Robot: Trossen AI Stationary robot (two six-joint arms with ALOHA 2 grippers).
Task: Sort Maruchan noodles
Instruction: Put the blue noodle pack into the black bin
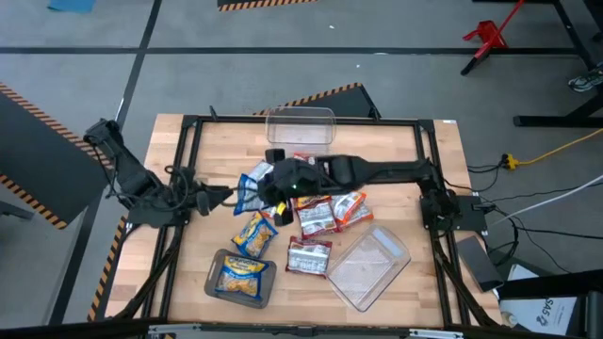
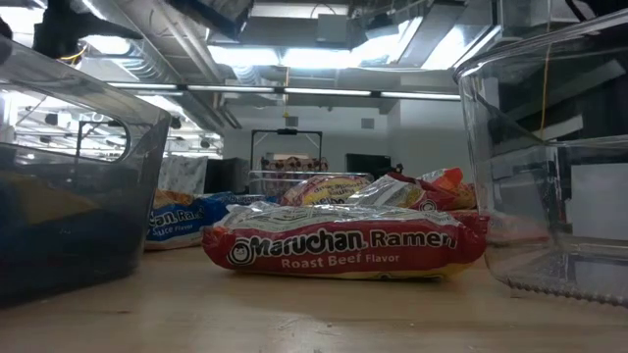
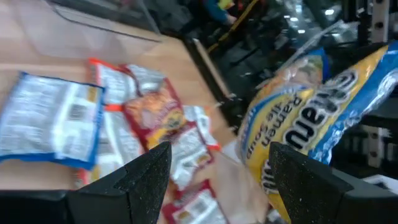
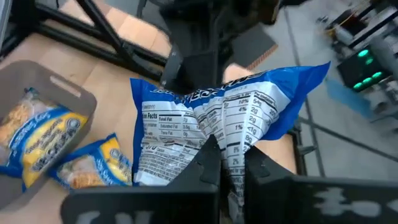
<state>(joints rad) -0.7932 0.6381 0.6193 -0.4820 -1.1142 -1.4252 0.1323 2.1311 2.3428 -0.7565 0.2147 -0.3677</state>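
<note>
My right gripper [image 1: 275,185] reaches over the table's middle, shut on a blue-and-yellow Maruchan packet [image 4: 217,118] held above the wood. My left gripper [image 3: 217,180] moves at the table's left [image 1: 224,198], open, with the held packet [image 3: 311,118] just in front of it. One blue-and-yellow packet [image 1: 242,276] lies in the grey tray [image 1: 215,282] and another [image 1: 254,235] lies flat on the table. Red packets [image 1: 316,215] [image 1: 350,207] [image 1: 309,256] lie flat at mid-table. The Roast Beef packet [image 2: 343,250] lies in the middle of the low view. My right gripper pinches the packet between its two fingers at the middle of one edge [image 4: 231,146], where the plastic is creased. The fingers come from the table's right, slanting down. The packet is lifted clear, its printed back toward my wrist and its yellow front toward the left arm.
A clear tub [image 1: 301,127] stands at the far edge and another [image 1: 370,268] at the near right. A blue-edged packet [image 3: 50,124] lies back up on the wood. The black frame rails [image 1: 188,151] run along the table's sides.
</note>
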